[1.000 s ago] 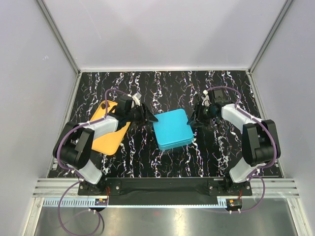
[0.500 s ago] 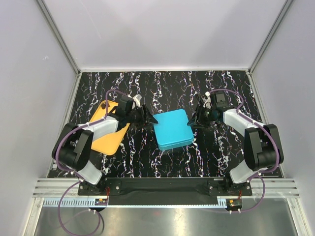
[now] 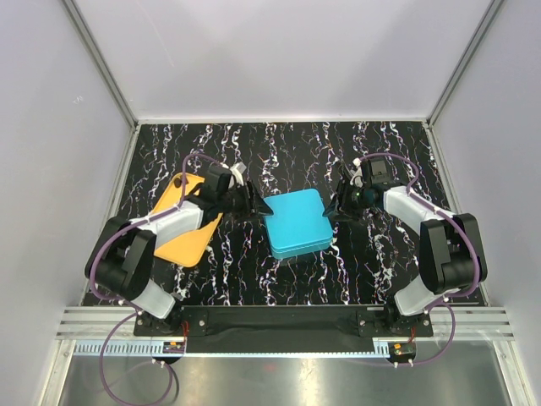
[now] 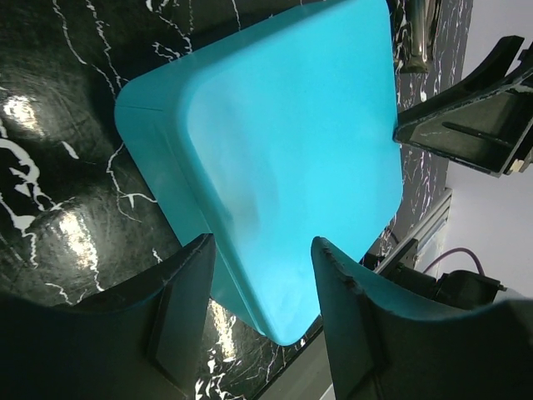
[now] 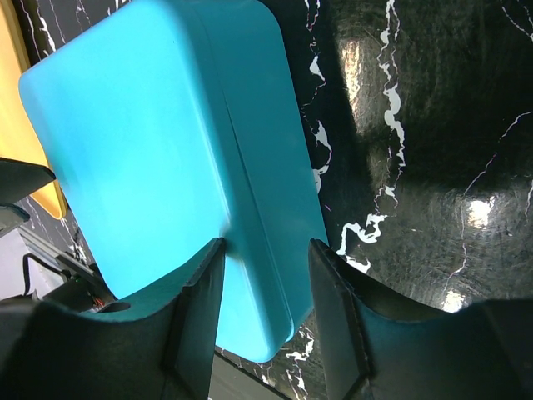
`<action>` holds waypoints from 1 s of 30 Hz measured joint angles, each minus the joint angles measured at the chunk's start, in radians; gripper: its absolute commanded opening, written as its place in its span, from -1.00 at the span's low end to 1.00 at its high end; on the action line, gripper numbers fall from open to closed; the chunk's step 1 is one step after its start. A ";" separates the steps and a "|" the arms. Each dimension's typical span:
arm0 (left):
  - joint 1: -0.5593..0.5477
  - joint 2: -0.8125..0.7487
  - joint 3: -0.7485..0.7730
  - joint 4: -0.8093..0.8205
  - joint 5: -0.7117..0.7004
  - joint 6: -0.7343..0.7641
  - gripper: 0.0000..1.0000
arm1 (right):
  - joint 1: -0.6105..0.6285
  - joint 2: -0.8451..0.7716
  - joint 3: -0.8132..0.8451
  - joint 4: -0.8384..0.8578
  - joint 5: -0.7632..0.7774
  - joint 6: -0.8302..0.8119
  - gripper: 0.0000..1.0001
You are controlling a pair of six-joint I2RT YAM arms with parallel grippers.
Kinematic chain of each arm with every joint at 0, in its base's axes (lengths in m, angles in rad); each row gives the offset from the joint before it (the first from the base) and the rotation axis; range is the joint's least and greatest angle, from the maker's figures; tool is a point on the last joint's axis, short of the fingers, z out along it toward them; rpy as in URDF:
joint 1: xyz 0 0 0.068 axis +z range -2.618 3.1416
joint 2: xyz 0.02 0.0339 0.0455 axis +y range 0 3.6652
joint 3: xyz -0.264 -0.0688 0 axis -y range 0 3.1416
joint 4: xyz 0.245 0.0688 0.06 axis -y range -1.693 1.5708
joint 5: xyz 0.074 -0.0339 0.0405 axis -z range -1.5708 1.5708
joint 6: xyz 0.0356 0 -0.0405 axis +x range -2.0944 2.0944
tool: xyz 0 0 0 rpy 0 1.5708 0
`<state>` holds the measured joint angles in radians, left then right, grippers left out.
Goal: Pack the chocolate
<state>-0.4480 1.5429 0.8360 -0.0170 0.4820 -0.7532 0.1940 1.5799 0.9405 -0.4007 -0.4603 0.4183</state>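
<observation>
No chocolate shows, presumably light and fragile inside the closed, smooth turquoise plastic box [image 3: 295,223] on the tabletop [image 3: 279,152], best taken by its slippery edges, where the left gripper [image 3: 256,203] and right gripper [image 3: 336,205] stand with jaws apart.

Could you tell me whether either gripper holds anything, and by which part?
Cannot be told: the left gripper and right gripper straddle opposite ends of the teal box; contact unclear.

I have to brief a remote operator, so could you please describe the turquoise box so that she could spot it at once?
On the black, white-veined table, look at the middle, between the left gripper and the right gripper. There lies the turquoise box, flat and closed, with rounded corners. It is the only blue thing; its one neighbour, the orange tray, lies further left under the left arm.
</observation>
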 measured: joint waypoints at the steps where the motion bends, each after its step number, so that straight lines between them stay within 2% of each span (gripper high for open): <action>1: -0.003 0.002 0.000 0.003 0.000 0.000 0.08 | 0.000 0.000 0.000 -0.001 0.000 -0.002 0.03; 16: -0.100 -0.003 -0.064 -0.037 -0.077 -0.015 0.04 | -0.001 -0.024 -0.041 0.032 -0.008 -0.006 0.02; 25: -0.115 -0.016 -0.095 0.005 -0.102 -0.037 0.03 | -0.001 -0.042 -0.076 0.077 -0.010 0.007 0.01; 30: -0.119 -0.016 -0.094 0.005 -0.114 -0.037 0.01 | -0.002 -0.042 -0.090 0.106 -0.023 0.028 -0.08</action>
<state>-0.5667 1.5269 0.7422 -0.0120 0.3676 -0.7898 0.1925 1.5375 0.8509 -0.2951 -0.4831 0.4461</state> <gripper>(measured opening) 0.514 0.484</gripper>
